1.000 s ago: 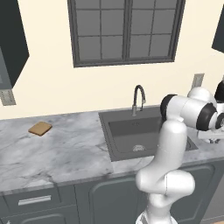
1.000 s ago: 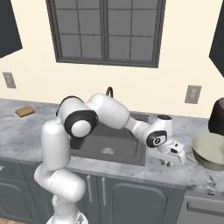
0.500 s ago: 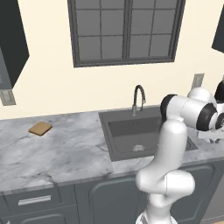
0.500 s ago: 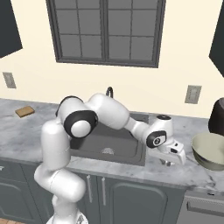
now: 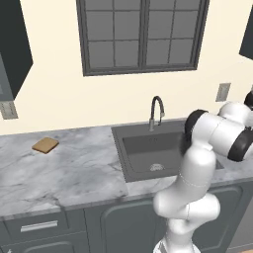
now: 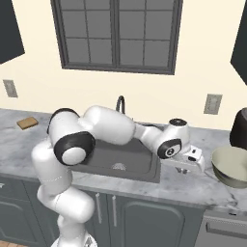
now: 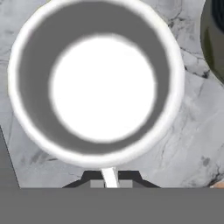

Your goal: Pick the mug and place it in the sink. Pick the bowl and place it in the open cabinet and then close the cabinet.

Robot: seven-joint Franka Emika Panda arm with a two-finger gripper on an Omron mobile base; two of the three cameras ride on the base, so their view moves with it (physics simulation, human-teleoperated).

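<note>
No writing is legible. The gripper [image 7: 109,178] is clamped on the round white mug's [image 7: 94,83] handle at 6 o'clock, above veined marble counter [image 7: 192,131]; a glossy bowl [image 6: 232,166] sits nearby.

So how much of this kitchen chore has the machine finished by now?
Nothing looks finished: the sink holds no mug. In hand: the claw has shut on the handle of the mug, which is being lifted off the counter right of the sink. Left: moving the mug into the sink, then putting the bowl in the cabinet and closing it.
</note>
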